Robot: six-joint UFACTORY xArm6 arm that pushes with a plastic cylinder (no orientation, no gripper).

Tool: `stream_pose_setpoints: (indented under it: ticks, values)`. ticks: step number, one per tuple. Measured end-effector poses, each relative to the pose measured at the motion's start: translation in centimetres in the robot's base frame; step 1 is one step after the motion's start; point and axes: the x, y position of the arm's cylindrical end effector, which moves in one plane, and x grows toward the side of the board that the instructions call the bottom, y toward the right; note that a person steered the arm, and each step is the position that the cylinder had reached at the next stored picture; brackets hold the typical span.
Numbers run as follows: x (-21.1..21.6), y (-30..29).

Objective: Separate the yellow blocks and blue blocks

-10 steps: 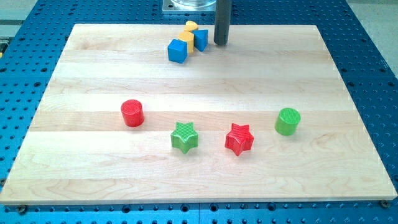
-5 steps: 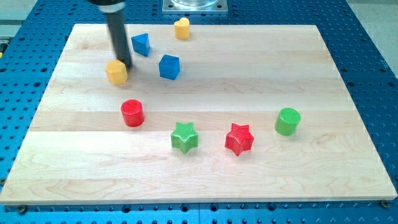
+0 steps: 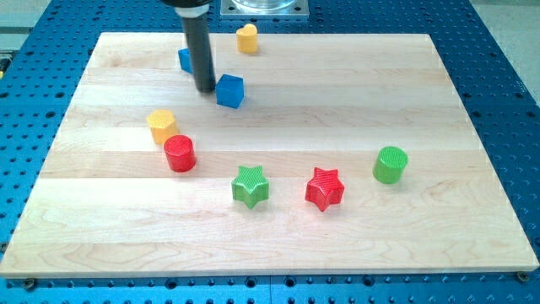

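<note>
My tip (image 3: 206, 89) rests on the board just left of a blue cube (image 3: 229, 90), with a small gap between them. A second blue block (image 3: 185, 59) sits behind the rod at its left, partly hidden. A yellow heart-shaped block (image 3: 246, 39) lies at the view's top edge of the board. A yellow block (image 3: 161, 127) lies lower left of the tip, touching or almost touching the red cylinder (image 3: 180, 153).
A green star (image 3: 251, 186) and a red star (image 3: 325, 188) lie in the lower middle. A green cylinder (image 3: 390, 164) stands at the right. The wooden board (image 3: 472, 211) sits on a blue perforated table.
The rod moved right, from beside the yellow block to beside the blue cube. The yellow block slid down toward the red cylinder. Earlier, the yellow and blue blocks were clustered at the top.
</note>
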Motion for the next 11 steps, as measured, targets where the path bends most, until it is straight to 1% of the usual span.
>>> stream_pose_setpoints:
  ticks: [1, 2, 3, 4, 5, 6, 7, 8, 9, 10, 11]
  values:
    - [3.9, 2.4]
    - [5.5, 10.7]
    - [5.1, 7.0]
    - [7.0, 10.3]
    - [9.1, 18.6]
    - [10.1, 10.8]
    - [14.5, 14.1]
    - [13.6, 18.5]
    - [10.9, 16.1]
    - [10.8, 20.5]
    - [10.7, 21.9]
